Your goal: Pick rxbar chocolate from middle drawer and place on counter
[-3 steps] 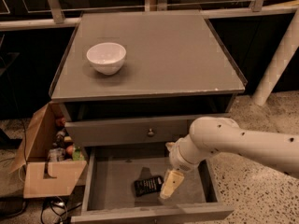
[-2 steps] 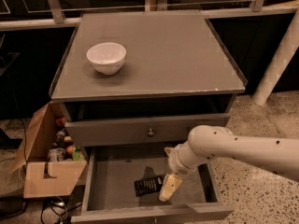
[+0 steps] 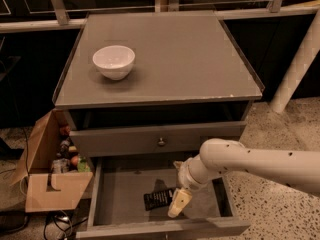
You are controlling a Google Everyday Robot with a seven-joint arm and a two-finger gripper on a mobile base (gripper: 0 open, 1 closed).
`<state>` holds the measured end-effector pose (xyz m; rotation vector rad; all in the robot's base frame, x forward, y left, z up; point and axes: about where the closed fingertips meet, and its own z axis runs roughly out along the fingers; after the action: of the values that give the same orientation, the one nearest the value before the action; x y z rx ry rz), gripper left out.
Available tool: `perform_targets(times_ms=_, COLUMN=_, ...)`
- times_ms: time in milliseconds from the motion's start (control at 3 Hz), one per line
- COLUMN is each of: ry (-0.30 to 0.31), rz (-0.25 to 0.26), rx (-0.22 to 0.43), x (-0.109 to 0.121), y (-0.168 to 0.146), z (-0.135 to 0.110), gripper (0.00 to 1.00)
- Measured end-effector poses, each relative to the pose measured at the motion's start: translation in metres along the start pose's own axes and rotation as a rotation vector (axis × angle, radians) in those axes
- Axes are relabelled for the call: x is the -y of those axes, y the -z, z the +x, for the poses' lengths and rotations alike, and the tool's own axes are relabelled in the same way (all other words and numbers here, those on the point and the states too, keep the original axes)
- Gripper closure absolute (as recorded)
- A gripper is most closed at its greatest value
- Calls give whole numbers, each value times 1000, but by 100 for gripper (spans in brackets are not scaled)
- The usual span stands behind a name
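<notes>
The tool hangs inside the middle drawer, its tip at the right end of the rxbar chocolate (lying flat on the drawer floor). It is fully open. A white bowl sits on the desk.

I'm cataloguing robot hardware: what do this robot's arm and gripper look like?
The arm is a smooth cream-white rounded tube with small dark dots and a bulbous joint. The gripper, over the middle drawer beside the rxbar chocolate, is pale yellowish. No cables show.
</notes>
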<state>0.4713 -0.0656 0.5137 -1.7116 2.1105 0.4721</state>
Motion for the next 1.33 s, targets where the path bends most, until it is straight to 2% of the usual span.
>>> perform_targets(times_ms=667, ry=17, rz=-3, rx=82, x=17, y=-42, z=15, gripper=0)
perform_targets(times_ms=1000, ry=18, rz=-6, rx=86, x=17, y=-45, z=16, gripper=0)
perform_targets(times_ms=1333, ry=5, rz=22, rx=52, x=21, y=-54, z=23, gripper=0)
